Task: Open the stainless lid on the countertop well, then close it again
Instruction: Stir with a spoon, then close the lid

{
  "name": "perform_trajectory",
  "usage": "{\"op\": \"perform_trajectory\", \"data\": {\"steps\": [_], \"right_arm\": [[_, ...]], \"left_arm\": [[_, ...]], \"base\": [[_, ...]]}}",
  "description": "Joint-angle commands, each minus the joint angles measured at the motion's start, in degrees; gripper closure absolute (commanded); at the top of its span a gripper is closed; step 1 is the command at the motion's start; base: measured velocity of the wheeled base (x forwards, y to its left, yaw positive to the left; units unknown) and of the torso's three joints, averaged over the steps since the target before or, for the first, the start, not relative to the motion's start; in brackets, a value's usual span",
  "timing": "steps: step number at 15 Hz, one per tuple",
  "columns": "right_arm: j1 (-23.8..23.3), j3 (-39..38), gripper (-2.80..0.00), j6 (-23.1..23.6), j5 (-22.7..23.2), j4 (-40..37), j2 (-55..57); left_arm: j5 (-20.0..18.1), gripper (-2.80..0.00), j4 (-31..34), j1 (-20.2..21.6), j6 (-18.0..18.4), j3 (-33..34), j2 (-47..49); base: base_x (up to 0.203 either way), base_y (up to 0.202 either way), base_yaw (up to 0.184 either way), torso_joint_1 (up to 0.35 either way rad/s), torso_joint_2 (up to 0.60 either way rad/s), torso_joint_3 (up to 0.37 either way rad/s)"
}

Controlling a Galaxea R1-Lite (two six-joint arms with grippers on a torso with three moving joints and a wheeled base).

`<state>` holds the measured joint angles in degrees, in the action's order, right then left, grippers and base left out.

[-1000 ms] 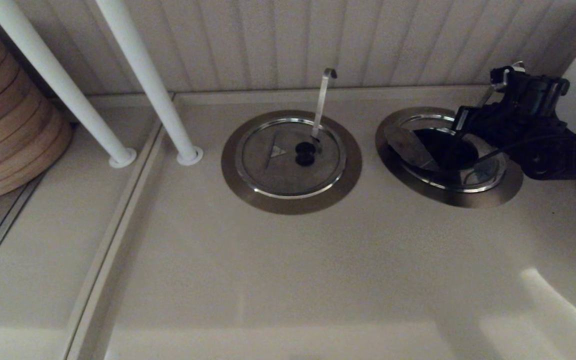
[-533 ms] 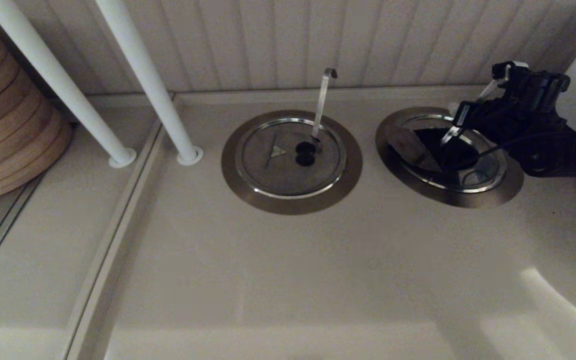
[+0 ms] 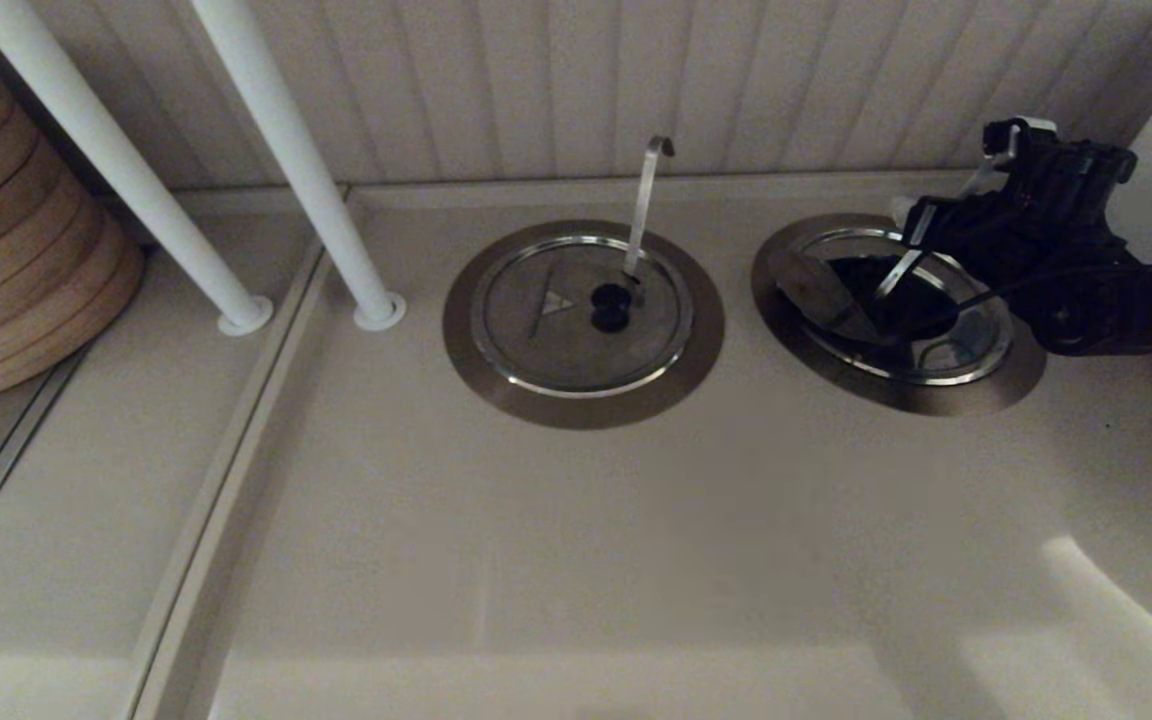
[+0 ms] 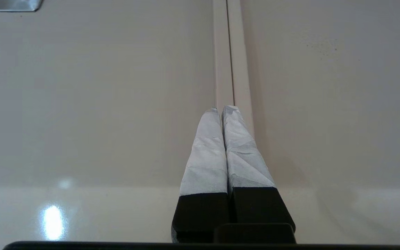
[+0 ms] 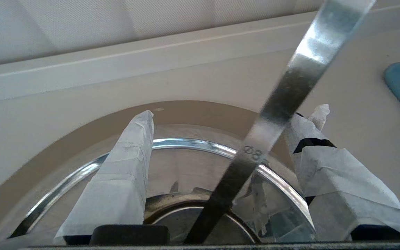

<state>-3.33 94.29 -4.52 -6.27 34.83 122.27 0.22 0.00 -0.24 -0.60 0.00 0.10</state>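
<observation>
Two wells sit in the worktop (image 3: 576, 560); over the countertop well (image 3: 898, 390) on the right, the right tool (image 5: 231, 118) hovers spread around its ladle handle (image 5: 283, 104). Its stainless lid (image 3: 821, 293) is folded up, tilted open. The left tool (image 4: 225, 109) is pressed together, parked above bare worktop.

Dim head view; bright glare patches on the counter (image 3: 1086, 600).

Head cam: high, angled down at the countertop (image 3: 576, 520) and back wall. Left wrist cam: close over bare counter. Right wrist cam: very close above the countertop well (image 5: 82, 132), facing the wall; shares the well (image 3: 896, 390) with head.
</observation>
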Motion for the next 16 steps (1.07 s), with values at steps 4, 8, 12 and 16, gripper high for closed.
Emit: {"op": "perform_trajectory", "data": {"steps": [4, 8, 12, 16], "right_arm": [[-0.31, -1.52, -2.8, 0.6, -1.21, -2.55, -4.15], [0.49, -6.61, -2.8, 4.82, -0.87, -7.04, -10.04], [2.14, -10.09, -2.8, 6.15, 1.79, -12.79, -16.87], [6.41, -16.83, -2.8, 6.02, 8.41, -18.2, -27.58]], "left_arm": [[0.04, 0.0, 0.0, -0.02, -0.02, 0.0, -0.01], [0.04, 0.0, 0.0, -0.02, -0.02, 0.0, -0.01], [0.04, 0.0, -0.07, -0.02, -0.02, 0.0, -0.01], [0.04, 0.0, 0.0, -0.02, -0.02, 0.0, -0.01]], "base": [[0.0, 0.0, 0.0, 0.0, 0.0, 0.0], [0.0, 0.0, 0.0, 0.0, 0.0, 0.0], [0.0, 0.0, 0.0, 0.0, 0.0, 0.0], [0.0, 0.0, 0.0, 0.0, 0.0, 0.0]]}}
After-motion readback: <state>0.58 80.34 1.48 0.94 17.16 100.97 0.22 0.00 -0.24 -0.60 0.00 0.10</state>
